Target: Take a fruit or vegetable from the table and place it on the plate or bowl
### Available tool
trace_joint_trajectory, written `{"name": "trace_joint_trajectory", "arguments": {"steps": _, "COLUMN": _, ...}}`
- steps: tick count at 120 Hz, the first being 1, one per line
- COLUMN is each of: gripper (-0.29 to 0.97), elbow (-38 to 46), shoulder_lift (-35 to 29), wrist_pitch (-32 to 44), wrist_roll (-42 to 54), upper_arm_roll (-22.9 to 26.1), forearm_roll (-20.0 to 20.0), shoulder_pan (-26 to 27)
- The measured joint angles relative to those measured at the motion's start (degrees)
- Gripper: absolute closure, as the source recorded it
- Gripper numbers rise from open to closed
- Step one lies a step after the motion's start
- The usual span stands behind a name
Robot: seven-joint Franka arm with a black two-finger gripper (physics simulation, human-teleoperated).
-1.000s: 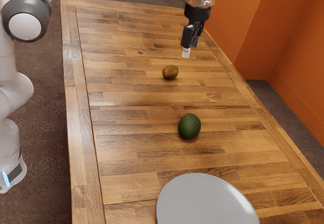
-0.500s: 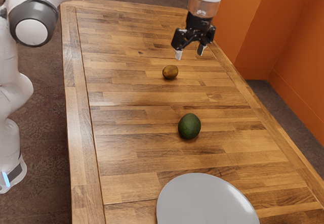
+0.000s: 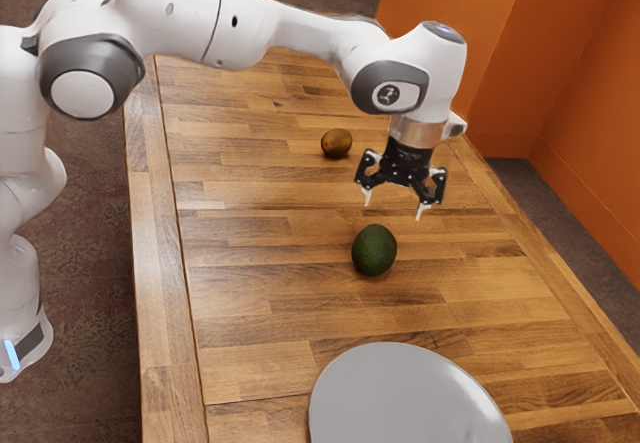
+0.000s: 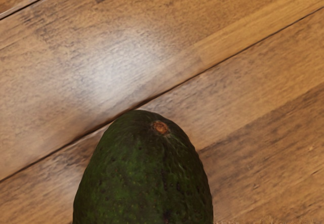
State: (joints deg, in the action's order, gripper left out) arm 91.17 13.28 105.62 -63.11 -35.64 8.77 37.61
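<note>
1 end effector (image 3: 393, 208) is hovering, fingers spread, over the plank-wood counter (image 3: 250, 293). A pebbly, dark-green, egg-shaped avocado (image 3: 374, 249) is lying nearby.

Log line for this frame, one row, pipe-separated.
phase: pre-grasp | gripper: open, holding nothing, hovering close above avocado | avocado: on table, not touched | kiwi: on table | plate: no fruit yet

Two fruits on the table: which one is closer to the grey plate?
The dark green avocado; it lies between the plate and the smaller brown kiwi, which sits farther off.
</note>
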Motion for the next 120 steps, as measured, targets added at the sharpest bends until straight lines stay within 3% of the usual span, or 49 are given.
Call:
{"name": "trace_joint_trajectory", "arguments": {"steps": 39, "gripper": 0.0, "elbow": 6.74, "shoulder_lift": -0.99, "wrist_pitch": 8.14, "wrist_roll": 14.49, "upper_arm_roll": -0.48, "forearm_roll": 4.27, "shoulder_pan": 1.08}}
{"name": "trace_joint_trajectory", "arguments": {"steps": 61, "gripper": 0.0, "elbow": 9.54, "shoulder_lift": -2.12, "wrist_pitch": 10.24, "wrist_roll": 18.97, "upper_arm_roll": -4.47, "forearm_roll": 5.28, "shoulder_pan": 5.52}}
{"name": "trace_joint_trajectory", "arguments": {"steps": 99, "gripper": 0.0, "elbow": 12.59, "shoulder_lift": -2.27, "wrist_pitch": 11.03, "wrist_roll": 17.31, "upper_arm_roll": -4.62, "forearm_roll": 8.14, "shoulder_pan": 5.74}}
{"name": "trace_joint_trajectory", "arguments": {"steps": 120, "gripper": 0.0, "elbow": 13.88, "shoulder_lift": -0.31, "wrist_pitch": 11.09, "wrist_roll": 15.3, "upper_arm_roll": -4.62, "forearm_roll": 12.92, "shoulder_pan": 4.05}}
